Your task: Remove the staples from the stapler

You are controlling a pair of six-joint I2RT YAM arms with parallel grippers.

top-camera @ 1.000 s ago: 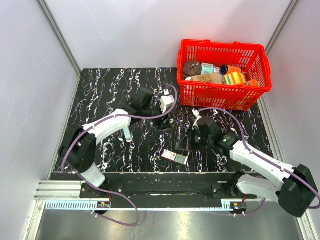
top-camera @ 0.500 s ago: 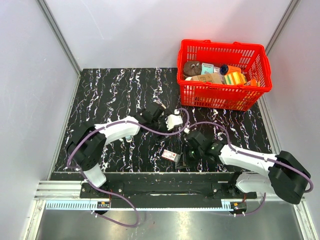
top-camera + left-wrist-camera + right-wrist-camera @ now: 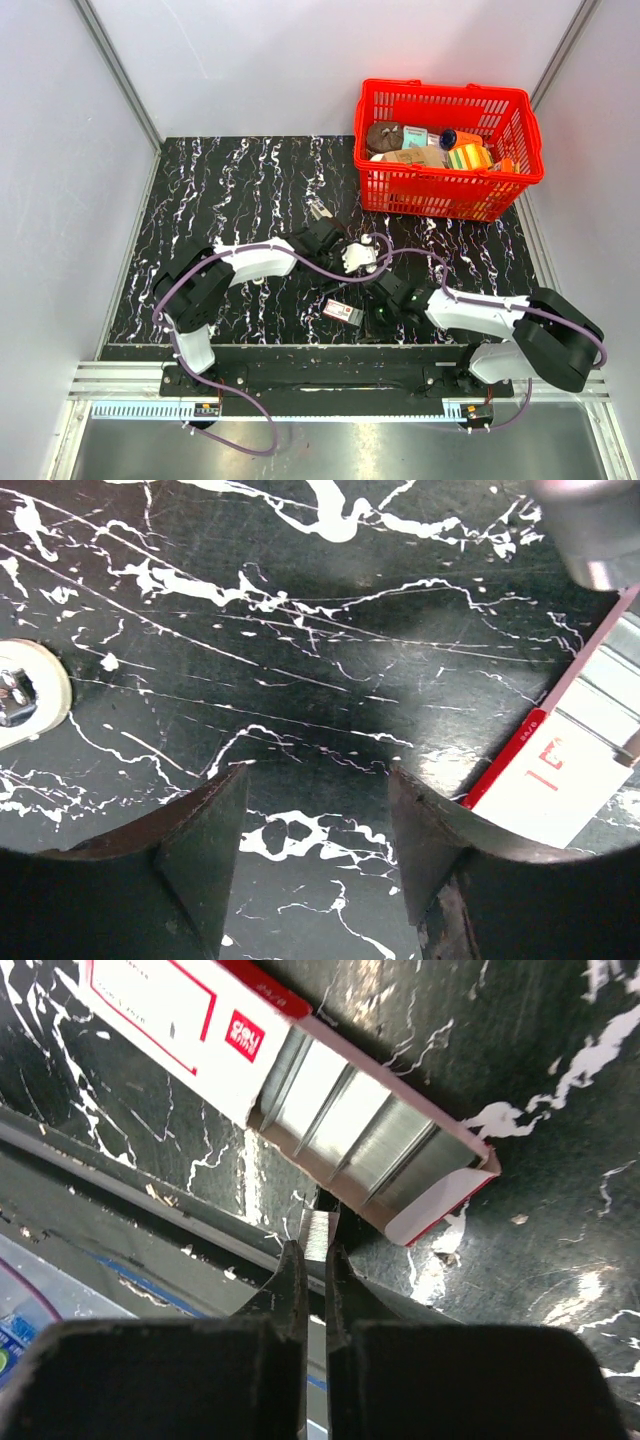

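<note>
while the stapler (image 3: 318,209) lies beyond the open left end effector (image 3: 318,780), right end effector (image 3: 313,1255) pinches staples (image 3: 320,1228).

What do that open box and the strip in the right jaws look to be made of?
The staple box looks like printed cardboard: matte white-and-red, thin folded walls. The staple strip pinched in the right jaws is likely bare metal: silvery, finely ridged, like the rows in the box.

So the table (image 3: 330,630) has that black faux-marble look with white veins, smooth with a slight sheen. The box (image 3: 200,1020) looks like thin printed cardboard, and the staples (image 3: 370,1145) inside it are bright shiny metal. The staple strip (image 3: 318,1232) in the right end effector (image 3: 312,1260) is the same ribbed silvery metal, and the end effector itself is matt black and plastic-looking. The basket (image 3: 440,197) is glossy red plastic.
</note>
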